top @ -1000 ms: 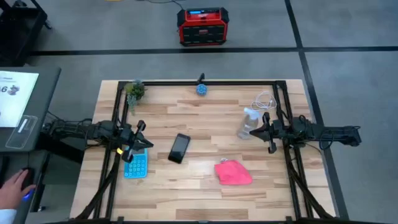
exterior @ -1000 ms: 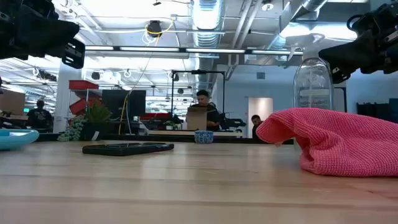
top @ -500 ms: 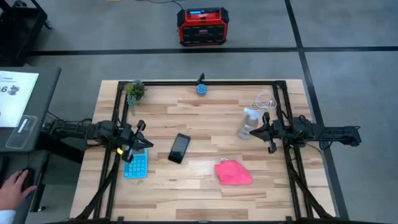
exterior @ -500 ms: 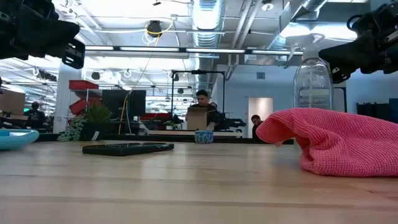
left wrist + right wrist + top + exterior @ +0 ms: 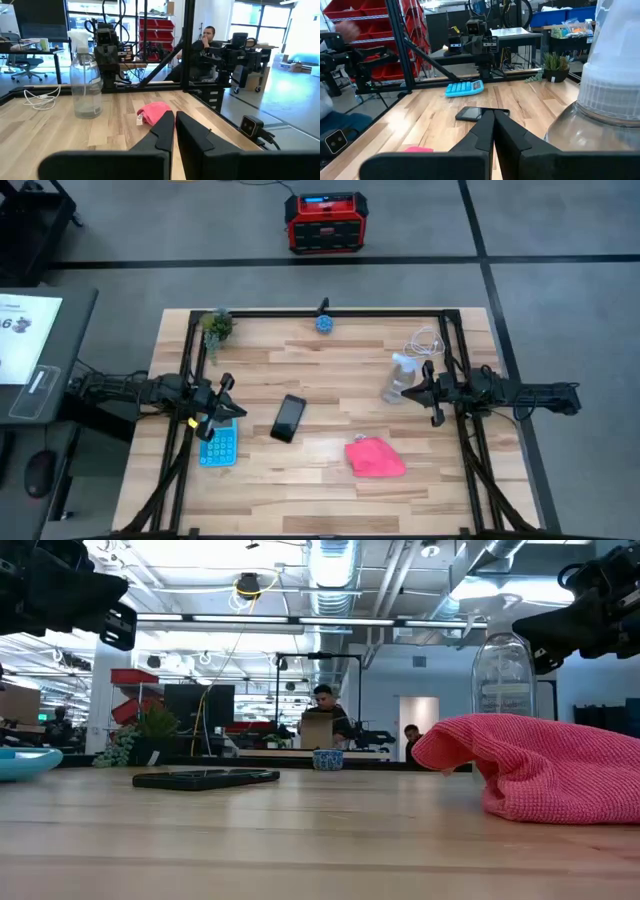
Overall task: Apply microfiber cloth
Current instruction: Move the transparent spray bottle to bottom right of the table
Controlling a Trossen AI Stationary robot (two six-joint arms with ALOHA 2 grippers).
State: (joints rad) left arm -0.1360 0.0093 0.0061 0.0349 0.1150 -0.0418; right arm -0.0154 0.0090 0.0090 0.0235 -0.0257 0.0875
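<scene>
Comparing against a second ago, nothing on the desk has moved: both grippers, left gripper and right gripper, hang closed and empty at the sides, microfiber cloth untouched, so the task hasn't started.

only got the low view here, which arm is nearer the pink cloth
Observer: The right one. From above, the right gripper hangs nearest the crumpled pink-red microfiber cloth, apart from it, not touching.
Operator: is that gripper open
Observer: No. Its wrist view shows the fingers shut, with nothing between them.
Operator: where's the phone from the cloth
Observer: The flat black phone lies apart on the cloth's left, between it and the light blue calculator, where the left gripper waits.
</scene>
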